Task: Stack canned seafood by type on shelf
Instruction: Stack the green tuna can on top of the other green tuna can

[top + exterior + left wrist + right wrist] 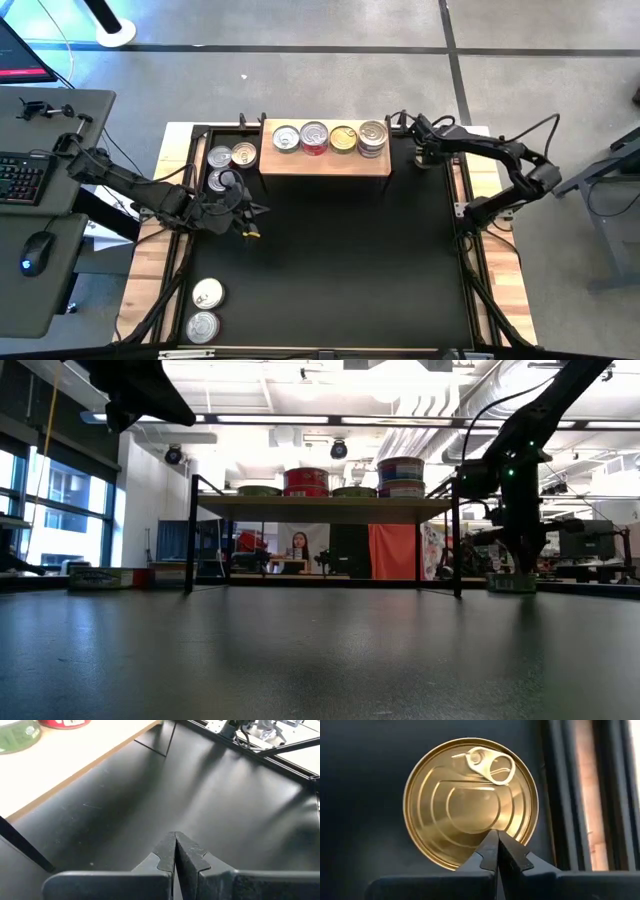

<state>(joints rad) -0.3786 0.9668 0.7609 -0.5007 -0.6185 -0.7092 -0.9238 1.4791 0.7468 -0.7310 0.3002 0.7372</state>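
Note:
The wooden shelf (pixel 325 163) stands at the far side of the black mat. Several tins sit on it: a silver one (pixel 286 138), a stack of two red-sided ones (pixel 314 137), a gold one (pixel 343 138) and a stack (pixel 372 137). Three more tins (pixel 222 180) lie left of the shelf, and two (pixel 208 293) lie near the mat's near-left corner. My left gripper (pixel 175 840) is shut and hovers over bare mat near the shelf's left front leg. My right gripper (pixel 497 837) is shut and points down over a gold-lidded tin (pixel 470 800) that rests on the mat right of the shelf. My right gripper's shut fingertips (pixel 490 851) stand over the near rim of the gold tin's lid (pixel 465 847), coming from above. I cannot tell whether they touch it. The tin sits flat on the mat (pixel 512 582).
The shelf's thin black legs (pixel 190 535) stand on the mat, with open room under the board. Black frame rails (pixel 468 200) run along the mat's edges. A desk with keyboard and mouse (pixel 40 250) lies left of the table. A person (pixel 299 546) shows far behind the shelf.

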